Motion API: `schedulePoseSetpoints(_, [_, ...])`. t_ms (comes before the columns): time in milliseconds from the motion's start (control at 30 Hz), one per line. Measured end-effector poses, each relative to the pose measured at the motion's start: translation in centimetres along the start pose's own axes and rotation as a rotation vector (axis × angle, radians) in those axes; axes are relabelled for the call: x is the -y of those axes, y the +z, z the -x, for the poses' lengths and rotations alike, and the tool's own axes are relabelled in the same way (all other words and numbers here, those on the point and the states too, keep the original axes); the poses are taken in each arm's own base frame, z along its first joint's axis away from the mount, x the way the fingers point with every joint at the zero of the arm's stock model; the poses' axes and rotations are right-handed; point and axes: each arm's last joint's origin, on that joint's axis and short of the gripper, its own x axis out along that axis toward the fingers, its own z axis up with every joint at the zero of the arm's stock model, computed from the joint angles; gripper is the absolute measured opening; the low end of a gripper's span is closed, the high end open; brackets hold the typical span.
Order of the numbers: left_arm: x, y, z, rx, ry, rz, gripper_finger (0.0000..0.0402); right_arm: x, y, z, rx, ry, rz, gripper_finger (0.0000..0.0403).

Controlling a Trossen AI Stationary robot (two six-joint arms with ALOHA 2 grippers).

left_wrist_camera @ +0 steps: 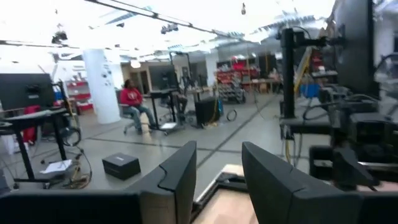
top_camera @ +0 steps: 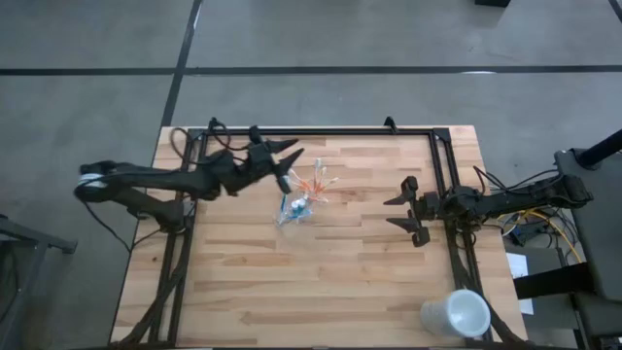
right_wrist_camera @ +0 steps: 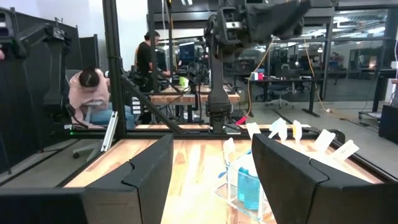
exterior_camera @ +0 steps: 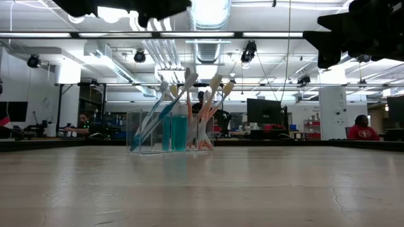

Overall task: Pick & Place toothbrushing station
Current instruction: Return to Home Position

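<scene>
A small clear plastic cup (top_camera: 296, 206) stands upright on its base near the middle of the wooden table (top_camera: 321, 282). Several toothbrushes (exterior_camera: 189, 101) with blue, white and orange handles lean in it, heads up, beside a small blue tube (exterior_camera: 178, 131). My left gripper (top_camera: 292, 165) hangs open in the air just left of and beyond the cup, with nothing between its fingers; in the left wrist view my left gripper (left_wrist_camera: 219, 149) looks out into the room. My right gripper (top_camera: 391, 212) waits open to the right of the cup, facing it, and the cup (right_wrist_camera: 249, 183) shows past its fingers.
A larger opaque white cup (top_camera: 457, 313) lies near the table's near right corner. A black frame (top_camera: 321, 132) runs along the far edge and both sides of the table. Bare wood lies between the clear cup and the near edge.
</scene>
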Motion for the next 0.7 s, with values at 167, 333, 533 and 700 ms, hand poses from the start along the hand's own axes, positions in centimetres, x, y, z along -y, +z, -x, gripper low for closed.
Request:
schedulePoseSetpoints(167, [-1.4,3.0,3.1,-0.05,-0.084,-0.014,0.0134,0.0,0.0,0.0,0.0,0.0,0.0,0.0215])
schedulePoseSetpoints(333, [-2.7,4.9,6.3,-0.085,-0.219,0.0,0.0135,0.0,0.0,0.0,0.0,0.0,0.0,0.0215])
schedulePoseSetpoints(533, [-4.1,6.3,10.0,-0.125,-0.337,0.099,0.0135,0.0,0.0,0.0,0.0,0.0,-0.002,0.0215])
schedulePoseSetpoints(700, [-4.8,6.9,12.3,-0.121,-0.446,0.058,0.0135,0.0,0.0,0.0,0.0,0.0,-0.001,0.0215])
